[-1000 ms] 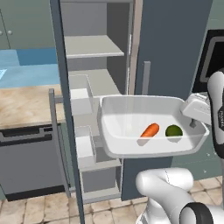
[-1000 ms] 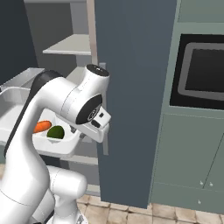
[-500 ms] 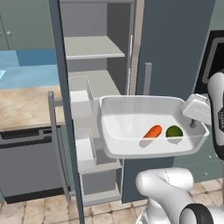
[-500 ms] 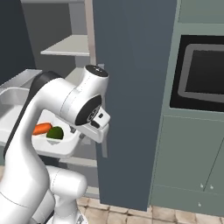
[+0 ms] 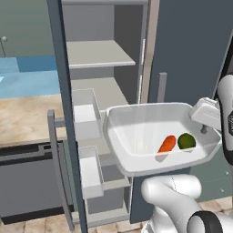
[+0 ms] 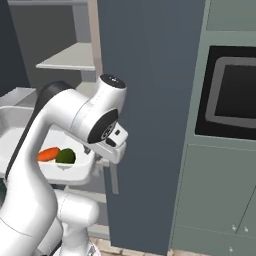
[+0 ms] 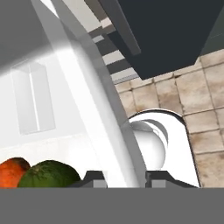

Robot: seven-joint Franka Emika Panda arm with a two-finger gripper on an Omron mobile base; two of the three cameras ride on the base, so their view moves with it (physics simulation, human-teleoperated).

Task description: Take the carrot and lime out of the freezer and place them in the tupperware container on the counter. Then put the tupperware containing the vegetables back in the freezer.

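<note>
Your gripper (image 7: 122,178) is pinched on the right rim of the tupperware container (image 5: 136,132), carrot (image 5: 166,144) and lime (image 5: 186,141) inside. It hangs in front of the open freezer (image 5: 100,59), left edge near the door bins (image 5: 84,119).

arm: bent, reaching forward | gripper (image 7: 120,177): fingers straddling a white rim, jaws narrow

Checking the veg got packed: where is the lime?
In the left base view the lime lies in the tupperware container, right of the carrot, before the open freezer.
</note>
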